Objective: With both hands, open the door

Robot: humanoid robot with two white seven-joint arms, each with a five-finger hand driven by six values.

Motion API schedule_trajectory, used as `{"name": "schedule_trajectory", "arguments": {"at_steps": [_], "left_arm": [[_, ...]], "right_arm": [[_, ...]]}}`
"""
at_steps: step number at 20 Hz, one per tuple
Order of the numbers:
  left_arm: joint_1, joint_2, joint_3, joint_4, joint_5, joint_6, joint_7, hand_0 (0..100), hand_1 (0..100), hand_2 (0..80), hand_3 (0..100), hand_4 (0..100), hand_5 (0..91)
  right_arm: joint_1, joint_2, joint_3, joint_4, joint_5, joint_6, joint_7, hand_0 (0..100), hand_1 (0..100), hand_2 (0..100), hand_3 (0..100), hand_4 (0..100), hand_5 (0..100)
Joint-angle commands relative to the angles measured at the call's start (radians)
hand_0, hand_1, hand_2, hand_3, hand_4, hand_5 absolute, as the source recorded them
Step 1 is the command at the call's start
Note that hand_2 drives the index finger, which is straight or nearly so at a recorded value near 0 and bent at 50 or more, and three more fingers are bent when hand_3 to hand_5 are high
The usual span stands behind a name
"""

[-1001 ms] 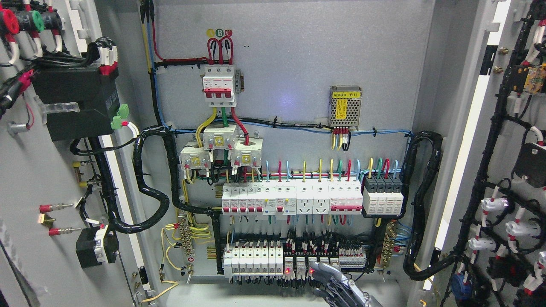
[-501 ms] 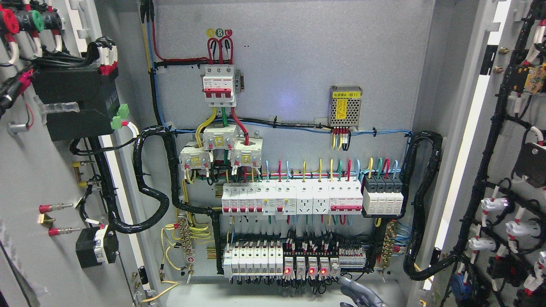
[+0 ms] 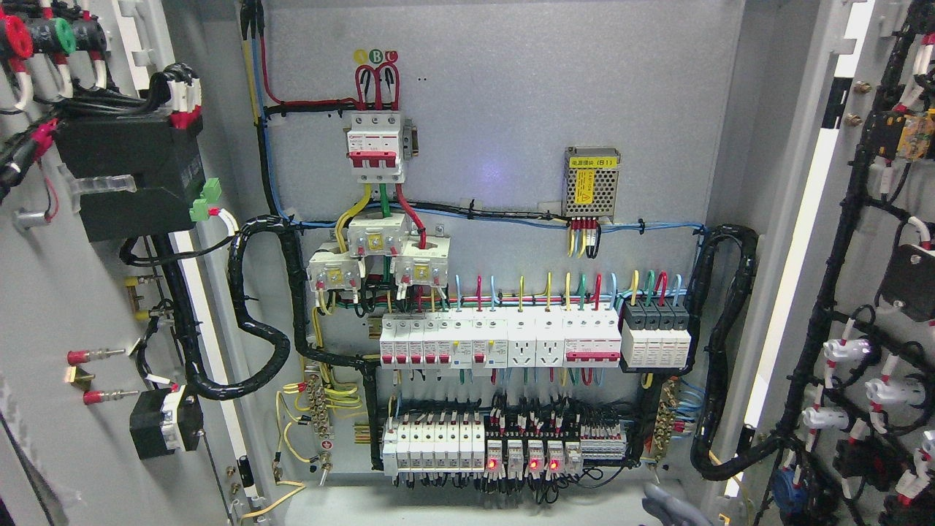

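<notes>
The grey electrical cabinet (image 3: 511,95) stands with both doors swung wide. The left door (image 3: 66,292) fills the left edge, its inner face carrying black boxes and wiring. The right door (image 3: 887,241) fills the right edge, with black cable bundles and white connectors on it. Only a grey tip of my right hand (image 3: 673,509) shows, at the bottom edge below the cabinet's lower right corner; it touches neither door. How its fingers stand is hidden. My left hand does not show.
Inside are a red-and-white main breaker (image 3: 375,146), a perforated power supply (image 3: 592,183), a row of white breakers (image 3: 500,342) and a relay row with three red lights (image 3: 522,460). Thick black cable looms (image 3: 263,314) curve along both inner sides.
My right hand has moved to the right, away from the relay row, until only its tip remains at the bottom edge. All three red relay lights now show. The doors have not moved.
</notes>
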Motion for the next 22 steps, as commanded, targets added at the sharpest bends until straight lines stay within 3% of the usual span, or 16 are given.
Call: {"name": "schedule_trajectory", "arguments": {"at_steps": [1, 7, 16, 22], "left_arm": [[-0.002, 0.000, -0.003, -0.068, -0.001, -0.046, 0.006, 0, 0, 0.0, 0, 0, 0.0], [-0.045, -0.011, 0.007, -0.086, -0.001, -0.101, 0.007, 0, 0, 0.0, 0, 0, 0.0], [-0.099, -0.042, 0.053, -0.089, -0.001, -0.140, 0.007, 0, 0, 0.0, 0, 0, 0.0], [-0.122, -0.040, 0.067, -0.099, -0.001, -0.140, 0.007, 0, 0, 0.0, 0, 0, 0.0]], "right_arm": [[0.048, -0.006, -0.157, -0.008, 0.000, -0.008, -0.001, 19, 0, 0, 0, 0, 0], [0.056, 0.005, -0.229, -0.008, -0.011, -0.035, -0.001, 19, 0, 0, 0, 0, 0], [0.057, 0.057, -0.290, -0.008, -0.012, -0.042, -0.003, 19, 0, 0, 0, 0, 0], [0.071, 0.060, -0.335, -0.006, -0.014, -0.043, -0.003, 19, 0, 0, 0, 0, 0]]}}
